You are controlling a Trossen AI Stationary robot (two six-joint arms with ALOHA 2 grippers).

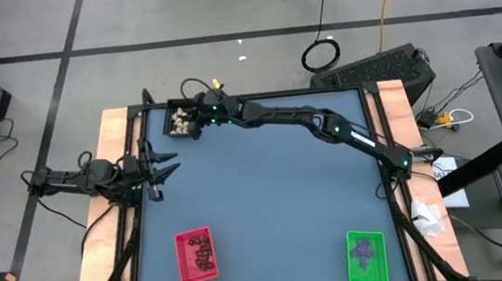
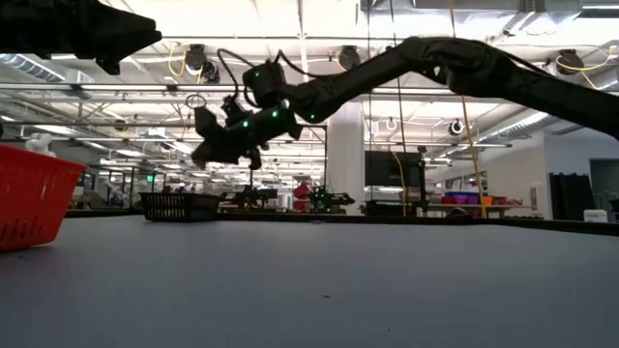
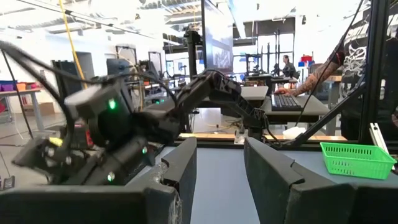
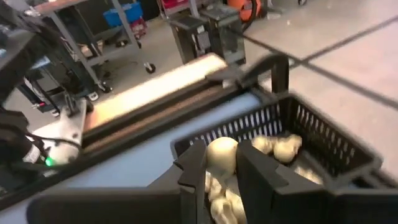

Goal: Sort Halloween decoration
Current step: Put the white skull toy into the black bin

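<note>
A black tray (image 1: 177, 120) at the table's far left holds several cream-white lumps (image 4: 283, 148). My right gripper (image 4: 222, 163) reaches over this tray's near rim, above the lumps, shut on one cream-white lump. It also shows in the high view (image 1: 196, 118) and, well clear of the table, in the low view (image 2: 208, 150). My left gripper (image 1: 159, 169) waits at the table's left edge, open, with nothing between its fingers (image 3: 180, 168). A red tray (image 1: 196, 256) holds black lumps, and a green tray (image 1: 367, 257) holds dark purple bits. My right gripper pinches a round cream-white lump (image 4: 222, 152) between its two fingers, at their free ends. The fingers come nearly level, slanting a little down, from the table's right toward the black tray. The lump is clear of the table, above the lumps in the tray.
The black tray stands in the far left corner against the wooden table border (image 4: 155, 93). The red tray is near the front left and the green one near the front right, with bare blue-grey tabletop (image 1: 275, 194) between them. A person stands at a desk beyond the table (image 3: 348, 56).
</note>
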